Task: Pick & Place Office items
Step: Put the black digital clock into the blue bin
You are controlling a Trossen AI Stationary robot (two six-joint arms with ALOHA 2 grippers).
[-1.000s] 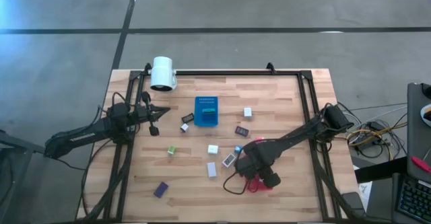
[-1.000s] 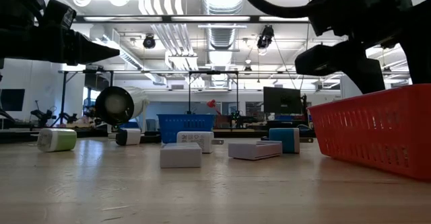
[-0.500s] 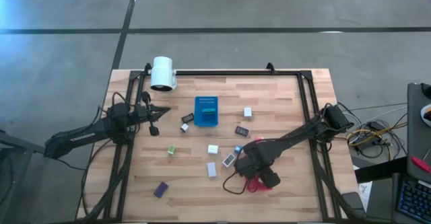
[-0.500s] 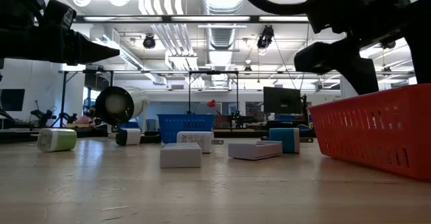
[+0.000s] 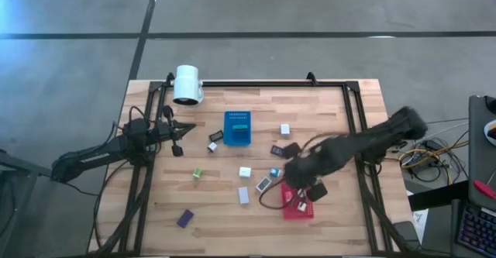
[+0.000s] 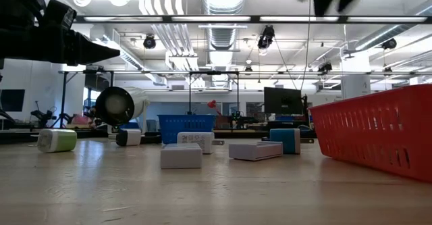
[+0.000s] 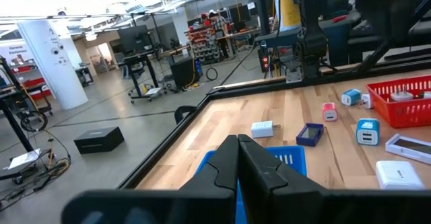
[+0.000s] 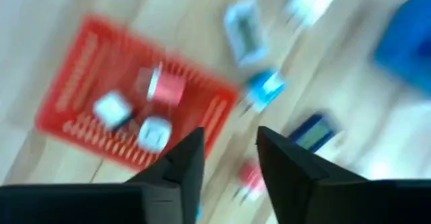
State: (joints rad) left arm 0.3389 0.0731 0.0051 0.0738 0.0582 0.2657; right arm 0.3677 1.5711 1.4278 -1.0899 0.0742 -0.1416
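Right pincer (image 8: 225, 160) parted, empty, above red tray (image 8: 74, 116); office items (image 8: 151, 133) inside, below.

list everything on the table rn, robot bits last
white cylinder: 1, white, far left edge
blue tray: 1, blue, middle, far half
red tray: 1, red, near right; about three small pieces inside, white and red
office items: about eleven loose, mostly white, plus green, teal, purple, dark; scattered around the blue tray and toward the near edge
table: 1, light wood, black frame
left gripper: shut, empty, left of the blue tray
right gripper: open, empty, above the red tray's far side
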